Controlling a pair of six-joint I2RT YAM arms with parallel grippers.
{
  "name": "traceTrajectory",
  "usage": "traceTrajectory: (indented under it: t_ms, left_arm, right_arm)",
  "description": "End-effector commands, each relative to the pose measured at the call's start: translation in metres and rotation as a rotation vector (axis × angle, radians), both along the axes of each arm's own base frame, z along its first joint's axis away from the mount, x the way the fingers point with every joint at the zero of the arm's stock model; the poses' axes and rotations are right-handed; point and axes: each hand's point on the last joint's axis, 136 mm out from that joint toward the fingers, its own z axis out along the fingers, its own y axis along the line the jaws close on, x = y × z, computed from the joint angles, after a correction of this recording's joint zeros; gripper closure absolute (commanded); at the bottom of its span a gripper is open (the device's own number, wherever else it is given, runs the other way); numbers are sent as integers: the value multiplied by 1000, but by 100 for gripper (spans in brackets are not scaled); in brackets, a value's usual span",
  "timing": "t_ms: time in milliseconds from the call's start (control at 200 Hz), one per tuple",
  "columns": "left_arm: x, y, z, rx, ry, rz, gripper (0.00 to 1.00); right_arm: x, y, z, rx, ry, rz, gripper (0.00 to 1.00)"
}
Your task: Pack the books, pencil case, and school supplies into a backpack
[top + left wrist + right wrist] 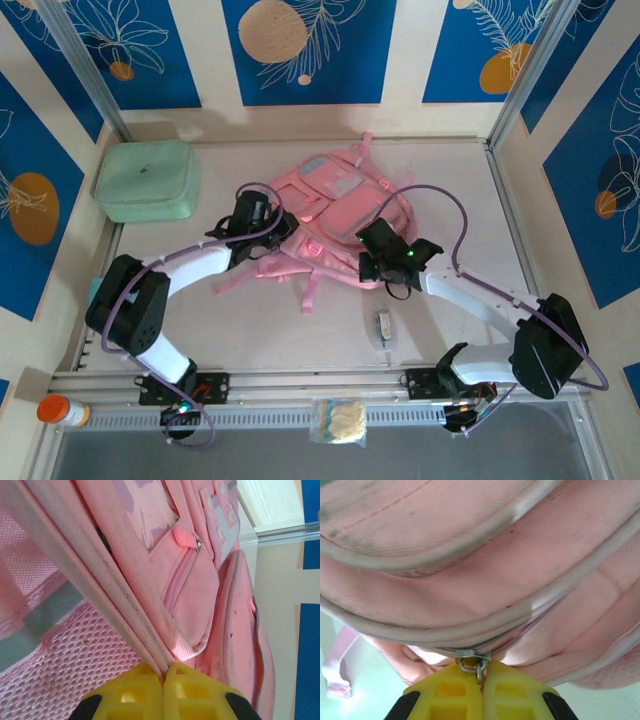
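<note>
With my right gripper (481, 676) pinched shut on the metal zipper pull (478, 666), its yellow fingers meeting just under the slider, I judge the step in hand to be running a zip along the backpack (335, 190); whether it is being opened or closed I cannot tell. My left gripper (163, 674) is closed too, clamped on a piped seam (125, 610) of the pink fabric beside the mesh panel (75, 655), so it serves as the anchor. To do this well I would draw the pull in line with the zip track rather than upward, and hold the left side taut against it so the cloth cannot bunch under the slider. A slow, even draw seems safest, since the ring is small and could slip free. From above, the backpack lies on the bench (480, 230) at twelve o'clock from the arm bases, between both arms. The small pale school supplies item (382, 328) sits at five o'clock from the bag, apart from it. The mint-green case (148, 180) rests at ten o'clock.
</note>
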Motion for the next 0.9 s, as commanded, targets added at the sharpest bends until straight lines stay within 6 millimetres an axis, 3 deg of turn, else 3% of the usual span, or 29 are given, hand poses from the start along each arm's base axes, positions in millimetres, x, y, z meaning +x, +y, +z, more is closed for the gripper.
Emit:
traceTrajectory:
  t_ms: [0, 135, 215, 305, 450, 530, 650, 730, 895]
  left_arm:
    - [43, 17, 21, 65, -105, 22, 100]
    - [76, -4, 37, -17, -151, -84, 100]
    - [83, -5, 37, -6, -135, -123, 93]
    - [69, 8, 34, 37, -132, -111, 68]
    - [26, 13, 23, -1, -87, -79, 54]
    - [1, 2, 23, -66, -85, -47, 52]
    - [-29, -13, 7, -108, -38, 8, 50]
    - [-37, -23, 2, -139, -31, 52, 48]
    - [-34, -53, 3, -184, -33, 59, 49]
  right_arm:
    - [-25, 9, 10, 27, 80, 96, 100]
    - [-17, 86, 32, 305, 107, 209, 100]
    - [-2, 108, 33, 326, 119, 208, 100]
    - [12, 109, 22, 224, 83, 178, 100]
    - [13, 107, 2, 212, 99, 163, 100]
    - [14, 107, -2, 211, 98, 154, 100]
    - [14, 107, -3, 208, 100, 151, 100]
    - [12, 107, -5, 201, 94, 157, 100]
    - [9, 109, -5, 205, 96, 165, 100]
